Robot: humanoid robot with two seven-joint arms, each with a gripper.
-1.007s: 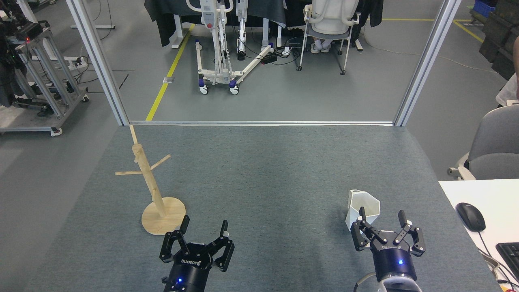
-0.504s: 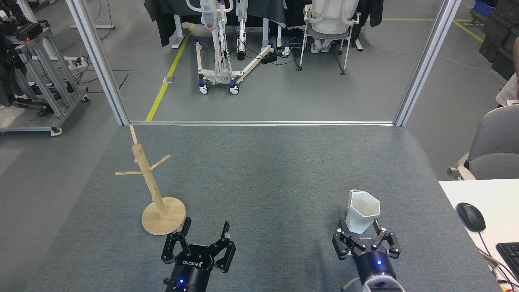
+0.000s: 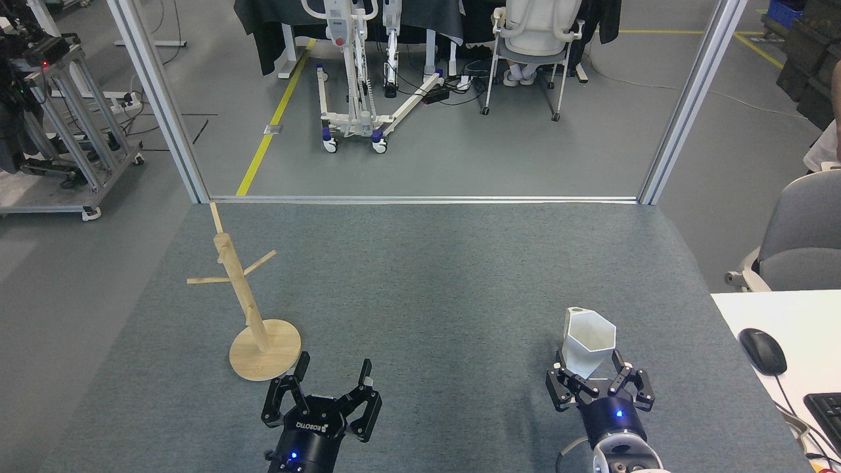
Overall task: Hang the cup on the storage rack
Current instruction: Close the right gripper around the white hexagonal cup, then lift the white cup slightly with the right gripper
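The cup point(image 3: 587, 340), white and faceted, stands upright on the grey table at the near right, its small handle at the upper left of the rim. My right gripper point(image 3: 591, 369) sits just in front of it, open, one finger on each side of the cup's lower body; contact is unclear. The storage rack point(image 3: 244, 295), a light wooden mug tree on a round disc base, stands at the near left with its pegs bare. My left gripper point(image 3: 332, 372) is open with nothing in it, just right of the rack's base.
A white desk point(image 3: 798, 312) with a black mouse point(image 3: 762, 350) and a keyboard point(image 3: 826, 410) adjoins the table on the right. A grey chair point(image 3: 801, 236) stands behind it. Metal frame posts point(image 3: 683, 112) rise at the table's far corners.
My right gripper swung from the cup's right side to its front, dropped lower, then moved forward so its fingers flank the cup's base. The cup, rack and left gripper stayed put.
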